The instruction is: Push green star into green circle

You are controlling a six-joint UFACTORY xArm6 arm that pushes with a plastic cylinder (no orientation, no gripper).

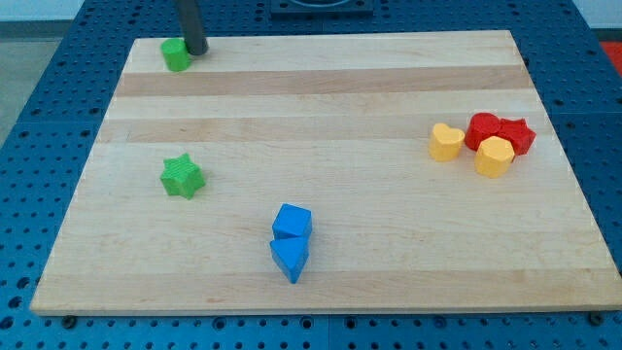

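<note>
The green star (181, 177) lies on the wooden board (321, 107) at the view's left, about midway down. The green circle (175, 54) sits at the board's top left corner. My tip (197, 51) is at the top left, right beside the green circle on its right side, seemingly touching it. The rod rises out of the view's top. The star is well below the tip and the circle.
A blue cube (292, 222) and a blue triangle (290, 258) sit together at the bottom centre. At the right, a yellow heart (446, 142), a yellow block (494, 157), a red block (483, 128) and a red star (518, 136) are clustered.
</note>
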